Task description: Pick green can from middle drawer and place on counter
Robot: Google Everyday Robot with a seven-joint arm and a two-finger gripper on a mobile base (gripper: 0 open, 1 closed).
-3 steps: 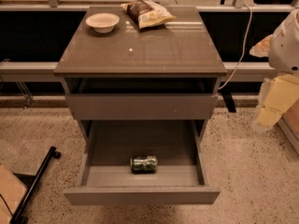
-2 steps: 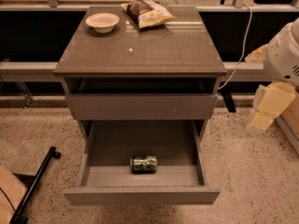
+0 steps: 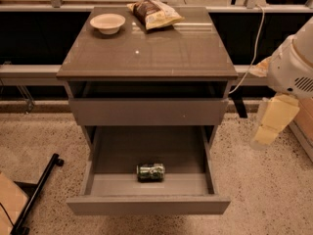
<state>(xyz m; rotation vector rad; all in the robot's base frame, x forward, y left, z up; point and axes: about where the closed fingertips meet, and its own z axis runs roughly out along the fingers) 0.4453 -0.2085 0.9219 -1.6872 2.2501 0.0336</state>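
Camera view, looking down on the cabinet from the front. Shows the green can [image 3: 150,172] lying on its side in the middle drawer [image 3: 146,204], with the drawer pulled well out past the front edge of the counter [image 3: 161,53]. Places the can on the drawer floor, near the drawer's front wall and roughly below the midpoint of the counter's front edge, silvery ends pointing left and right, well apart from both side walls.

Finds the gripper [image 3: 271,124] hanging beyond the right edge of the counter, off the front right corner and higher than the counter's surface, above the speckled floor [image 3: 264,190]. Well apart from the can and from the drawer. Width of its opening impossible to tell from here. Carried by the white arm [image 3: 293,65], bulking at the right of the frame, beside the counter's right edge.

On the counter: a pale bowl [image 3: 107,22] near the back left corner, upright; a brown and yellow snack bag [image 3: 155,13] lying flat against the middle of the back edge, just beside the bowl but apart from it.

Under the front edge, a dark gap, then the plain upper front panel [image 3: 148,111]. Past the back right corner, a pale cable [image 3: 254,48] trailing down. Off the front left corner, a black bar [image 3: 36,192] slanting across the floor.
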